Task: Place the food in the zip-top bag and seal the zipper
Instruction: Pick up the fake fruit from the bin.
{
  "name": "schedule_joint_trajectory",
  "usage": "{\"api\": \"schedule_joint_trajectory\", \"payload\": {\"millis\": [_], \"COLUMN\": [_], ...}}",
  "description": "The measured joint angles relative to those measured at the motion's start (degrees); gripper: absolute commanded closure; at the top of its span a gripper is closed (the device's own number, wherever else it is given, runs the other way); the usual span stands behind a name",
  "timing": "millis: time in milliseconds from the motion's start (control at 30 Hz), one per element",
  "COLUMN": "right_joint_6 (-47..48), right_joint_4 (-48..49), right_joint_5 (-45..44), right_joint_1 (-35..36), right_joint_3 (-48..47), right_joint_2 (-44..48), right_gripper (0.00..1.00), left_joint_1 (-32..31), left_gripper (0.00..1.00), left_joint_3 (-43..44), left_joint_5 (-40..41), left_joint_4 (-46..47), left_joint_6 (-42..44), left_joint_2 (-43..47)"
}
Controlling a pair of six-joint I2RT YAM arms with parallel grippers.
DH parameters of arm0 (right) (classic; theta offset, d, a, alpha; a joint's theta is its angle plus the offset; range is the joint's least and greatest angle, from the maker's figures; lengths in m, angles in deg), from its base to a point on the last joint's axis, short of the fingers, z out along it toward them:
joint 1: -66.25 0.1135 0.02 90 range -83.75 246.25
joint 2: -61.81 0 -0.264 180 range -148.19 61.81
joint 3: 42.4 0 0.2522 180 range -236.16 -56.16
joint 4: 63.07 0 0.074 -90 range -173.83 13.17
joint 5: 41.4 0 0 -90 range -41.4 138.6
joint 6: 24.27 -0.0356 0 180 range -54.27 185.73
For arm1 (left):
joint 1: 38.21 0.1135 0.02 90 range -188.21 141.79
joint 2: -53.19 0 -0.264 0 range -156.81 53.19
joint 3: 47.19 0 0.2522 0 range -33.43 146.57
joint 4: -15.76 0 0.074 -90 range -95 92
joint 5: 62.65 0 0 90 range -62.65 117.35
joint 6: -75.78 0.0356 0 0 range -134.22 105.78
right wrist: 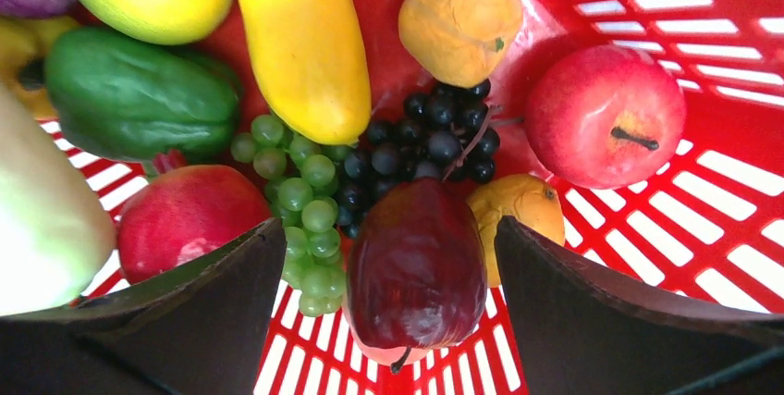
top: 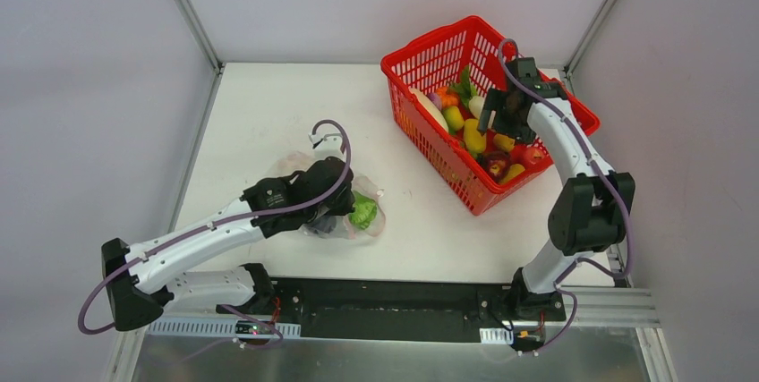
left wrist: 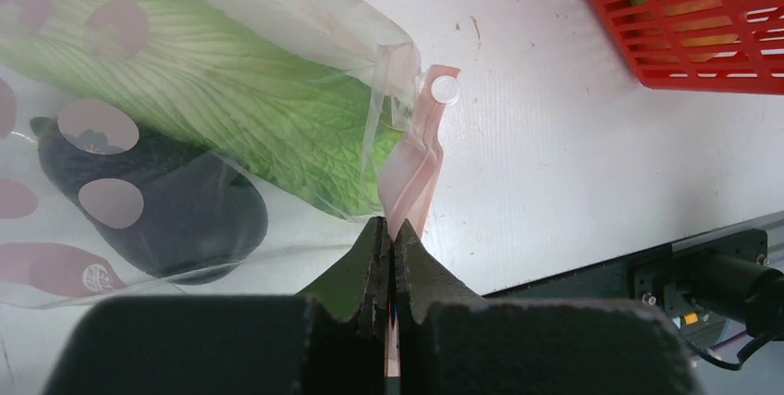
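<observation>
Left end effector (left wrist: 392,256) pinches the zipper (left wrist: 411,168); right end effector (right wrist: 386,238), wide, straddles a dark fruit (right wrist: 416,270). Closing could snag the grapes (right wrist: 300,187) at the fruit's 10 o'clock.

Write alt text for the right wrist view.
The right tool, jaws wide open, hangs over a dark red fruit in the red mesh basket. Around it lie green grapes, black grapes, a red apple, a long yellow fruit and a green vegetable.
</observation>
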Motion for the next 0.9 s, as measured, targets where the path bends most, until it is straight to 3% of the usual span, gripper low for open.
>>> {"api": "schedule_joint_trajectory", "payload": {"millis": [433,700,800,900], "right_joint_6": [-1.64,-5.75,-7.04,-7.85], "right_joint_4": [-1.81,-2.19,-2.05,-2.29], "right_joint_5": [-10.10,-8.74,-6.71,-5.90], "right_joint_1": [4.39,4.24,4.26,4.26], "right_joint_3": [4.33,6.32,7.85,8.28], "right_joint_2": [-1.92,-2.21,-2.25,-3.08], "right_gripper": [0.14,0.13,0.21,0.38], "left_joint_1": [0.04,0.74,0.79,0.79], "left_gripper": [1.00,1.00,1.00,1.00], "left_joint_3": [-0.31,-0.81,-0.81,-0.81], "left_joint_5": [-0.57,-0.63,-0.61,-0.59], "left_joint_4": [0.17,0.09,0.09,-0.02], "left_joint_6": [0.70,0.72,0.72,0.72], "left_joint_2": [2.14,3.91,4.07,4.44]}}
